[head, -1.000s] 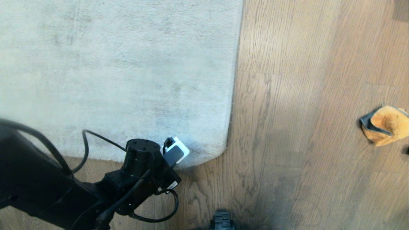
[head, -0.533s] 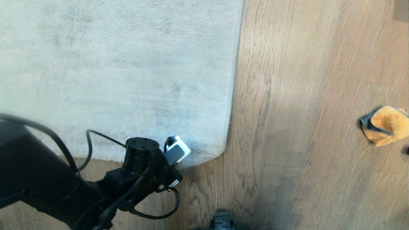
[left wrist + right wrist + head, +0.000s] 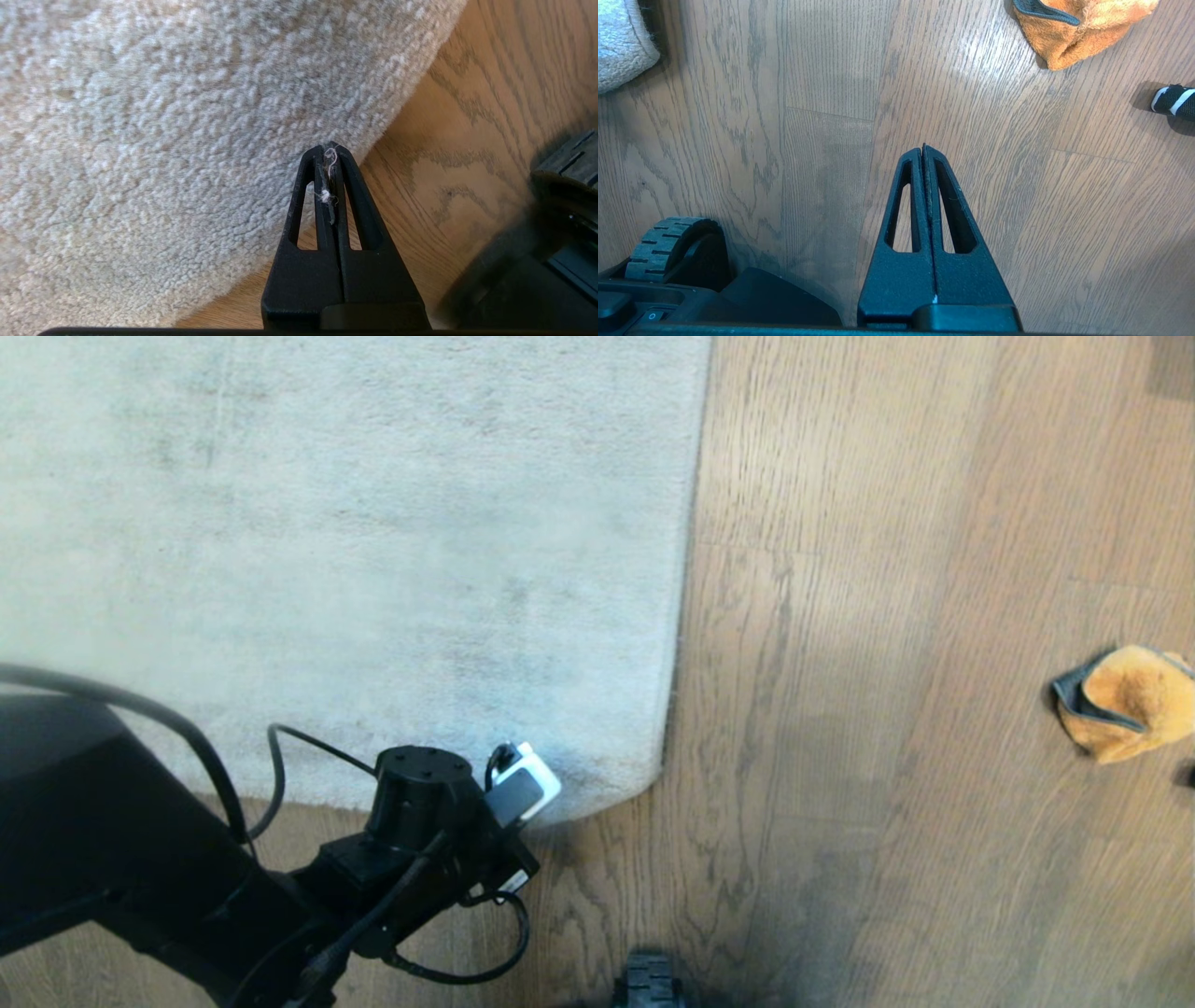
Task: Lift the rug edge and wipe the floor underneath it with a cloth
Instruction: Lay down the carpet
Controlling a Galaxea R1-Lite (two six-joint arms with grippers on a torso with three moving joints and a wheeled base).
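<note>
Now left end effector (image 3: pixel 328 151) pressed together, empty, tips over rug edge (image 3: pixel 373 126).

The left arm (image 3: pixel 187 896) reaches forward and bends low. Its left gripper (image 3: pixel 330 154) points down, fingers pressed together. The right gripper (image 3: pixel 923 151) hangs closed too, pointing down.

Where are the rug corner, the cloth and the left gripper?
rug corner (image 3: pixel 627 782): head view, on the rounded pile at the corner.
cloth (image 3: pixel 1134 698): head view, on the orange fluff, right of the grey trim.
left gripper (image 3: pixel 328 151): left wrist view, at the tips of the shut fingers.
</note>
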